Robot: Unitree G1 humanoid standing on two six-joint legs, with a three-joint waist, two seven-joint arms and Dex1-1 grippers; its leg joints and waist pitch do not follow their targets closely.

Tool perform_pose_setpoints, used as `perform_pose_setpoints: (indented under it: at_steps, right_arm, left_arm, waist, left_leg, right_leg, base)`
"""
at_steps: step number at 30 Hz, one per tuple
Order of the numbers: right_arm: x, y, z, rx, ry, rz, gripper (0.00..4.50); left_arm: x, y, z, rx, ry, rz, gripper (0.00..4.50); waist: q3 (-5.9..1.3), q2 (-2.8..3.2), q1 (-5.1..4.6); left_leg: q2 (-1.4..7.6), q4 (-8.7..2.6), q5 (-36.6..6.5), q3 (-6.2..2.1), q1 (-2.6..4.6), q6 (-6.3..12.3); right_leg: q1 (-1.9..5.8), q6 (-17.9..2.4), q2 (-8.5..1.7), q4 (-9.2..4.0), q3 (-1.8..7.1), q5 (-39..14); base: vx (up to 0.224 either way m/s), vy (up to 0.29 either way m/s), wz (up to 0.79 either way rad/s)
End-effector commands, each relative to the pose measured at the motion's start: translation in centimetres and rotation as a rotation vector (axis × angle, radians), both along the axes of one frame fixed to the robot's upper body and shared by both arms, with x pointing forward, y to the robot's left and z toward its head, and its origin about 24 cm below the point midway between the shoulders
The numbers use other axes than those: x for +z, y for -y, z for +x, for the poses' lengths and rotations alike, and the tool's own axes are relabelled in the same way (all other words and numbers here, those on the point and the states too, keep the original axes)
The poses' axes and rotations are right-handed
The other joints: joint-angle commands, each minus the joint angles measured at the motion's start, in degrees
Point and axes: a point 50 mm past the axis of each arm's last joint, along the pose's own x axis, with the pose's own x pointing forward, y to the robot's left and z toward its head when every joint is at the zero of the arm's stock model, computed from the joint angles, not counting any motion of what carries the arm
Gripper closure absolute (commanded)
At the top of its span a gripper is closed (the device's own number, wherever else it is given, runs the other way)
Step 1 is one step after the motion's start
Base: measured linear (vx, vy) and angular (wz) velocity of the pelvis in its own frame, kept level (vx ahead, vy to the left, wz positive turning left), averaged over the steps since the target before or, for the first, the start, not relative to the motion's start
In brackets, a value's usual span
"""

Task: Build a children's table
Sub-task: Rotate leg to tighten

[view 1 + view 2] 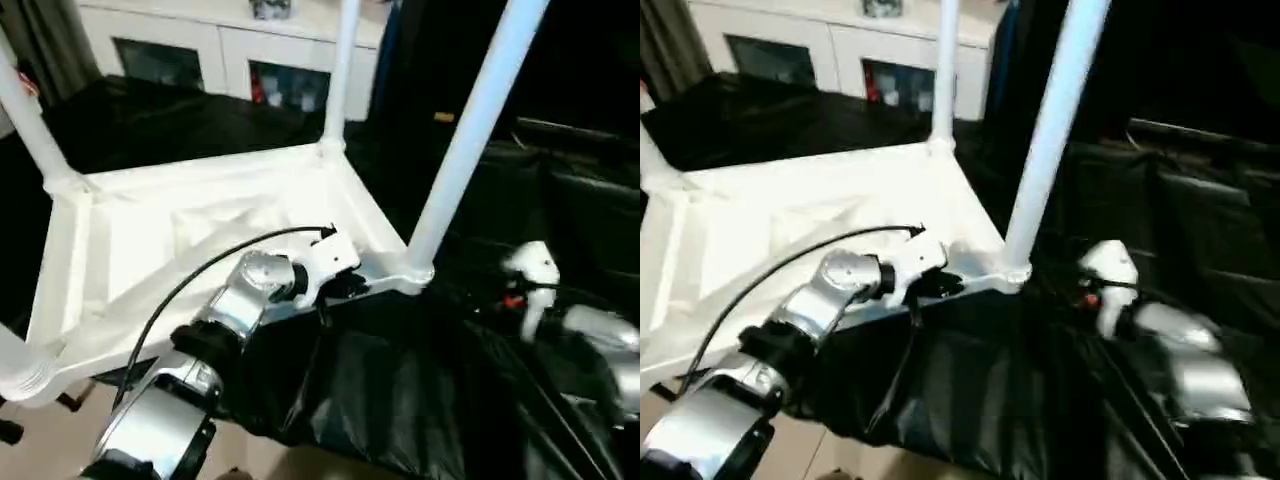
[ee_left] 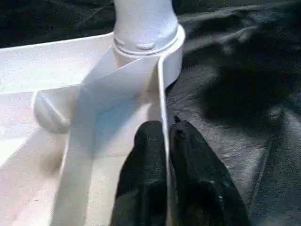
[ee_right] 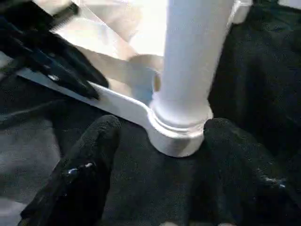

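From the head views, the children's table (image 1: 200, 240) is lying upside down on a black cloth (image 1: 400, 400), and its legs are sticking up. Three legs are showing, with part of a fourth at the near corner, so the build looks almost done. Flipping it over may be what is left.

In the left wrist view, the left tool (image 2: 165, 141) is pinching the thin white rim (image 2: 162, 94).

In the right wrist view, the right tool (image 3: 160, 155) is spreading wide around the near leg (image 3: 195, 56), not touching it.
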Motion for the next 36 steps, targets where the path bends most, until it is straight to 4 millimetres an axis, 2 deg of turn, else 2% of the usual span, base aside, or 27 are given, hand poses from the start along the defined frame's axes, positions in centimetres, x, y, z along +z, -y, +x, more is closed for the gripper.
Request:
perform_pose_setpoints:
  at_steps: [1,4,5,8,9,11,12,14,15,16,17,18,19,20,21,22,23,24,27,29,31,33,34,35,36]
  right_arm:
    - [0.3,-0.9,-0.3,0.058,-0.003,0.018,1.27]
    - [0.2,-2.9,-0.1,0.103,0.009,0.044,1.27]
    - [0.2,-2.9,-0.1,0.103,0.009,0.044,1.27]
    - [0.2,-4.3,0.4,0.113,0.022,0.071,1.27]
    - [0.2,-4.6,0.5,0.118,0.023,0.076,1.27]
    - [0.0,-5.9,1.1,0.101,0.027,0.101,1.27]
    - [-0.3,-7.0,1.8,0.068,0.021,0.119,1.27]
    - [-0.4,-7.6,2.1,0.058,0.019,0.123,1.27]
    - [-0.4,-7.7,2.2,0.056,0.018,0.123,1.27]
    - [-0.5,-8.3,2.5,0.045,0.017,0.127,1.27]
    - [-0.6,-8.9,2.8,0.038,0.012,0.139,1.27]
    - [-0.6,-10.6,3.5,0.03,0.004,0.171,1.27]
    - [-0.6,-11.7,3.9,0.019,-0.006,0.19,1.27]
    - [-0.6,-11.7,3.9,0.019,-0.006,0.19,1.27]
    - [-0.6,-12.5,4.3,0.001,-0.014,0.202,1.27]
    - [-0.6,-13.5,5.0,-0.041,-0.016,0.211,1.27]
    - [-0.8,-14.2,5.8,-0.123,-0.029,0.212,1.27]
    - [-0.9,-14.9,6.6,-0.211,-0.042,0.21,1.27]
    - [-1.2,-14.8,7.5,-0.339,-0.052,0.194,1.27]
    - [-1.4,-14.0,8.2,-0.47,-0.096,0.22,1.27]
    - [-1.5,-13.6,8.5,-0.514,-0.1,0.223,1.27]
    - [-1.5,-12.6,8.9,-0.582,-0.108,0.238,1.27]
    - [-1.5,-11.4,9.2,-0.629,-0.101,0.238,1.27]
    - [-1.5,-11.4,9.2,-0.629,-0.101,0.238,1.27]
    - [-1.6,-10.4,9.4,-0.682,-0.098,0.233,1.27]
  left_arm:
    - [0.6,0.1,-0.2,-0.032,-0.014,-0.027,3.59]
    - [1.8,-0.8,-0.3,-0.045,-0.052,-0.052,3.36]
    - [1.8,-0.8,-0.3,-0.045,-0.052,-0.052,3.36]
    - [2.7,-2.4,-1.0,-0.095,-0.109,-0.037,3.01]
    - [2.8,-2.8,-1.2,-0.109,-0.122,-0.03,2.93]
    - [3.2,-4.4,-2.4,-0.156,-0.176,0.01,2.85]
    - [3.2,-5.6,-3.2,-0.165,-0.21,0.054,2.65]
    - [3.1,-6.0,-3.5,-0.161,-0.221,0.074,2.56]
    - [3.0,-6.1,-3.6,-0.16,-0.224,0.077,2.4]
    - [3.0,-6.5,-3.9,-0.155,-0.234,0.091,2.3]
    - [2.9,-6.8,-4.1,-0.15,-0.245,0.095,2.21]
    - [2.8,-7.5,-4.7,-0.129,-0.266,0.106,2.21]
    - [2.8,-7.9,-4.9,-0.107,-0.268,0.115,2.11]
    - [2.8,-7.9,-4.9,-0.107,-0.268,0.115,2.01]
    - [2.6,-8.2,-5.0,-0.089,-0.268,0.127,1.9]
    - [2.4,-8.6,-5.0,-0.057,-0.262,0.154,1.81]
    - [2.1,-9.0,-5.0,-0.031,-0.258,0.187,1.7]
    - [1.9,-9.4,-5.1,-0.005,-0.256,0.221,1.7]
    - [2.1,-9.5,-5.4,0.012,-0.266,0.239,1.47]
    - [2.4,-9.7,-5.5,0.03,-0.256,0.259,1.32]
    - [2.5,-9.8,-5.6,0.04,-0.255,0.265,1.18]
    - [2.6,-10.1,-5.6,0.059,-0.24,0.283,1.03]
    - [2.8,-10.3,-5.4,0.071,-0.225,0.3,0.95]
    - [2.8,-10.3,-5.4,0.071,-0.225,0.3,0.95]
    - [2.9,-10.5,-5.3,0.08,-0.215,0.309,0.7]
  waist:
    - [-3.02,-1.03,0.48]
    - [-3.16,-1.02,0.42]
    - [-3.16,-1.02,0.42]
    - [-3.23,-0.75,0.33]
    - [-3.15,-0.75,0.14]
    - [-3.02,-0.54,0.1]
    - [-3.01,-0.34,-0.23]
    - [-3.02,0.06,-0.6]
    - [-2.97,0.14,-0.66]
    - [-3.06,0.43,-0.35]
    - [-2.95,0.41,-0.43]
    - [-3.02,0.32,-0.53]
    - [-2.9,0.28,-0.73]
    - [-2.93,0.28,-0.79]
    - [-2.9,0.41,-0.85]
    - [-2.88,-0.03,-0.86]
    - [-2.92,0.05,-0.97]
    - [-2.78,0.18,-0.88]
    - [-2.67,0.07,-0.93]
    - [-2.75,0.15,-0.86]
    - [-2.75,0.21,-0.8]
    - [-2.88,0.13,-0.81]
    - [-2.87,0.28,-0.73]
    - [-2.84,0.2,-0.71]
    - [-2.95,0.21,-0.6]
  left_leg:
    - [2.11,-3.46,-12.82,-0.32,-0.08,5.52]
    - [2.18,-3.33,-11.47,-0.24,-0.01,5.35]
    - [2.18,-3.33,-11.47,-0.24,-0.01,5.35]
    - [2.28,-3.41,-9.99,-0.23,0.15,4.68]
    - [2.24,-3.54,-9.81,-0.28,-0.05,4.56]
    - [2.14,-3.46,-10.7,-0.06,0.24,4.33]
    - [2.24,-3.88,-10.61,-0.24,0.05,3.07]
    - [2.22,-3.89,-11.55,-0.16,0.56,1.92]
    - [2.17,-3.92,-11.86,-0.13,0.57,1.7]
    - [2.25,-3.83,-12.27,-0.02,1.0,1.08]
    - [2.21,-3.89,-12.54,0.03,0.97,0.98]
    - [2.15,-4.12,-12.11,-0.19,0.46,0.17]
    - [1.97,-4.12,-12.52,-0.05,0.43,0.16]
    - [2.05,-4.11,-12.76,-0.17,0.52,-0.23]
    - [2.01,-4.11,-13.0,-0.12,0.66,-0.63]
    - [1.97,-4.13,-13.12,-0.07,0.56,-0.61]
    - [2.02,-4.15,-12.95,-0.1,0.68,-1.12]
    - [1.85,-4.28,-13.39,-0.24,0.64,-2.05]
    - [1.91,-4.37,-14.92,-0.18,0.94,-3.3]
    - [1.81,-4.26,-14.76,-0.07,1.18,-3.44]
    - [1.64,-4.21,-14.85,-0.02,1.05,-3.59]
    - [1.65,-4.11,-14.24,-0.02,0.96,-3.3]
    - [1.61,-4.07,-14.11,0.0,0.97,-3.18]
    - [1.57,-4.03,-14.11,0.07,0.99,-3.09]
    - [1.54,-3.97,-13.43,0.08,0.98,-3.02]
  right_leg:
    - [2.94,-10.41,-3.44,-4.06,2.04,-18.09]
    - [2.81,-11.92,-3.28,-3.53,2.06,-13.75]
    - [2.81,-11.92,-3.28,-3.53,2.06,-13.75]
    - [2.89,-13.67,-3.31,-2.77,2.1,-10.14]
    - [3.01,-13.74,-3.28,-2.67,2.11,-10.19]
    - [2.72,-13.48,-3.03,-2.99,2.17,-11.02]
    - [2.79,-13.33,-3.12,-2.6,2.19,-11.79]
    - [2.43,-13.36,-2.92,-2.68,2.22,-11.95]
    - [2.43,-13.48,-2.88,-2.71,2.26,-11.9]
    - [2.23,-13.57,-2.89,-2.72,2.32,-11.52]
    - [2.13,-13.69,-2.81,-2.74,2.4,-11.12]
    - [2.63,-13.73,-2.92,-2.2,2.37,-10.48]
    - [2.46,-13.45,-2.71,-2.4,2.4,-11.02]
    - [2.51,-13.27,-2.95,-2.35,2.41,-11.65]
    - [2.35,-13.22,-2.93,-2.42,2.47,-11.96]
    - [2.47,-12.94,-2.87,-2.51,2.47,-12.2]
    - [2.12,-12.97,-3.06,-2.33,2.61,-12.39]
    - [2.29,-12.46,-3.1,-2.43,2.62,-14.22]
    - [2.04,-11.22,-3.05,-2.45,2.76,-15.96]
    - [1.9,-10.96,-2.77,-2.28,2.78,-14.64]
    - [1.97,-10.66,-2.54,-2.14,2.65,-13.35]
    - [2.15,-10.59,-2.63,-1.96,2.67,-12.05]
    - [2.11,-10.56,-2.57,-1.96,2.69,-11.72]
    - [2.06,-10.53,-2.53,-2.0,2.69,-11.62]
    - [2.12,-10.7,-2.48,-1.83,2.63,-10.86]
  base:
    - [0.0,0.0,0.0]
    - [0.0,0.0,0.0]
    - [0.0,0.0,0.0]
    - [0.0,0.0,0.0]
    - [0.0,0.0,0.0]
    - [0.0,0.0,0.0]
    - [0.0,0.0,0.0]
    - [0.0,0.0,0.0]
    - [0.0,0.0,0.0]
    - [0.0,0.0,0.0]
    - [0.0,0.0,0.0]
    - [0.0,0.0,0.0]
    - [0.0,0.0,0.0]
    - [0.0,0.0,0.0]
    - [0.0,0.0,0.0]
    - [0.0,0.0,0.0]
    - [0.0,0.0,0.0]
    - [0.0,0.0,0.0]
    - [0.0,0.0,0.0]
    - [0.0,0.0,0.0]
    - [0.0,0.0,0.0]
    - [0.0,0.0,0.0]
    - [0.0,0.0,0.0]
    - [0.0,0.0,0.0]
    - [0.0,0.0,0.0]
